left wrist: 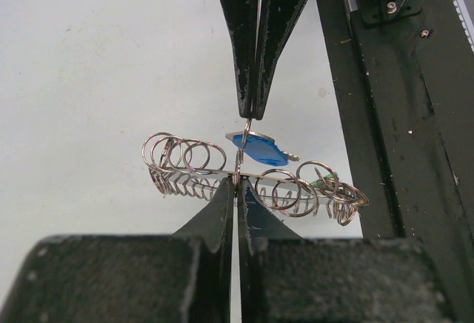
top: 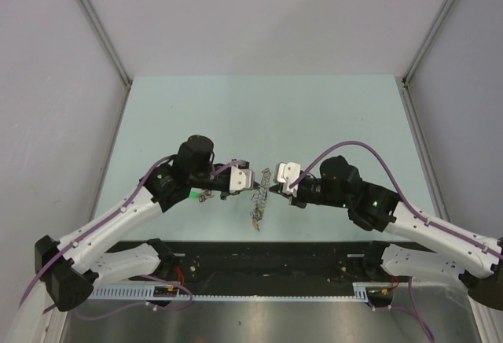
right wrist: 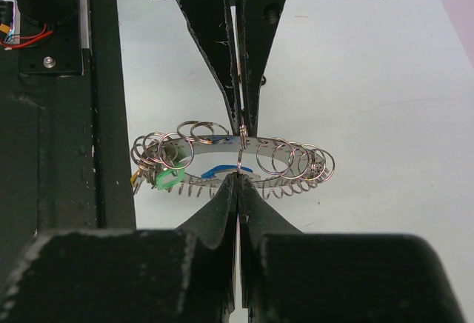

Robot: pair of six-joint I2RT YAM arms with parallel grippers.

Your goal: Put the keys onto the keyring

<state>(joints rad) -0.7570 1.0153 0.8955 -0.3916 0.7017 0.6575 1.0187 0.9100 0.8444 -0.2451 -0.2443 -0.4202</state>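
The keyring is a silver band fringed with many small split rings, held in the air between my two grippers; it also shows in the top view and the right wrist view. My left gripper is shut on its band. My right gripper is shut on the small split ring of a blue-tagged key, right at the band opposite the left fingertips. The blue tag hangs inside the ring. A green tag and a yellow tag hang at the ring's near end.
Another key with a green tag lies on the pale green table under the left wrist. A black rail runs along the table's near edge. Grey walls stand at the left, right and back.
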